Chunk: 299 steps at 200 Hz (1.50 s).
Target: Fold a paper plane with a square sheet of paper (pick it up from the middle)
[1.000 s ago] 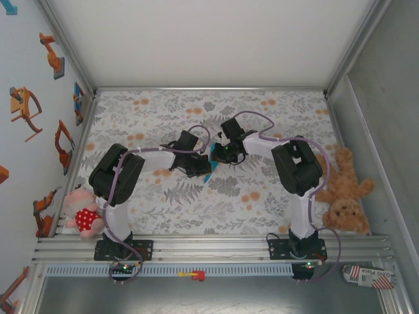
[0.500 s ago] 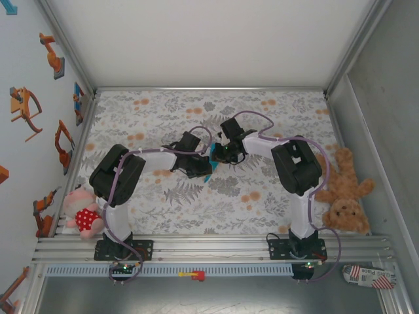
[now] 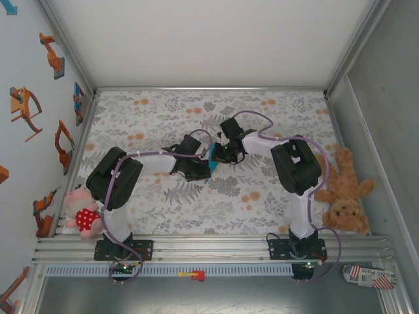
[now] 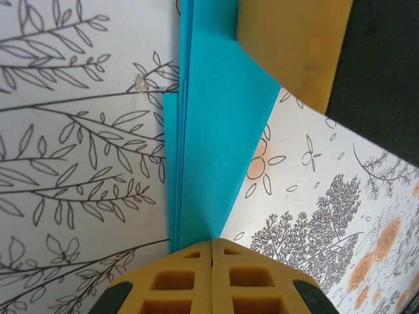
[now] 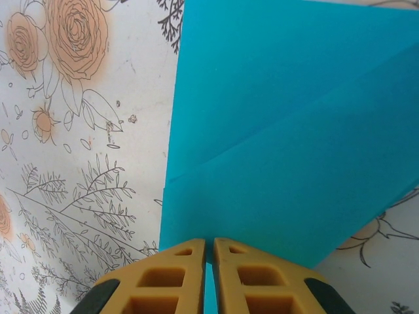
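Floral worktop (image 3: 262, 190), arms meeting near its centre. L hand (image 4: 211, 247): fingers together, pressing on one end of the folded blue paper (image 4: 209, 150), which sits btwn the two hands. R hand (image 5: 208, 243): nearly closed, pressing down on same paper, blue showing in the slit. Vs 1 s ago: L hand slid a bit along the paper; R arm unchanged. From above, paper mostly hidden under hands, just a sliver; fold shape unclear.

Two arms showing: left arm (image 3: 118, 176), right arm (image 3: 294, 167). Two grippers showing: left gripper (image 4: 211, 252), right gripper (image 5: 209, 245). One folded turquoise paper (image 5: 288, 144) showing. Two plush toys sitting: pink plush (image 3: 82, 212), brown teddy (image 3: 344, 196).
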### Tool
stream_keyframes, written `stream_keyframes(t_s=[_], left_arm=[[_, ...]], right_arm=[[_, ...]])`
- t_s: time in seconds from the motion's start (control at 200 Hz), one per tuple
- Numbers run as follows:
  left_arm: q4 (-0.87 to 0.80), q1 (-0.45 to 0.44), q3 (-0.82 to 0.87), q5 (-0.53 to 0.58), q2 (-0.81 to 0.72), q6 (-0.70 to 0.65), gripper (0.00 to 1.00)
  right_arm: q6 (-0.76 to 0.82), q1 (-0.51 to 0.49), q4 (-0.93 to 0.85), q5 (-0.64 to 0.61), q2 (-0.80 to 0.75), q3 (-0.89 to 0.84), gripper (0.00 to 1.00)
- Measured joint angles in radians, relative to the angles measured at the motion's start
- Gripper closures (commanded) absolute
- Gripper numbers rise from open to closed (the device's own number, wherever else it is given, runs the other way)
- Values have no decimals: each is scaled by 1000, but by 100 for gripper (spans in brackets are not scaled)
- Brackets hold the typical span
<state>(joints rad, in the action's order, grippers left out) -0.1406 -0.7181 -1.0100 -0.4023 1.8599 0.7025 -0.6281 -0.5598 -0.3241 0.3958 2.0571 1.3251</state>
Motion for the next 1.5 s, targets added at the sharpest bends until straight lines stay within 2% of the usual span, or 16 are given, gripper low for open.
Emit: stream_keyframes(t_s=[0.631,0.906,1.242,1.497], left_arm=[[-41,-32,99,21,-93,15,92],[-94,-35,111,40,-246,16,90],[-8,-27,39,39,-83,61,94],[5,-8,48,68,-71,79,96]], right_arm=[[-2,0,0,1,2,0,88],[-63,-14,91,4,-77,-132,89],[-166,-70,122,4,-93,-160,90],[-169,-69,122,9,-93,-159,90]])
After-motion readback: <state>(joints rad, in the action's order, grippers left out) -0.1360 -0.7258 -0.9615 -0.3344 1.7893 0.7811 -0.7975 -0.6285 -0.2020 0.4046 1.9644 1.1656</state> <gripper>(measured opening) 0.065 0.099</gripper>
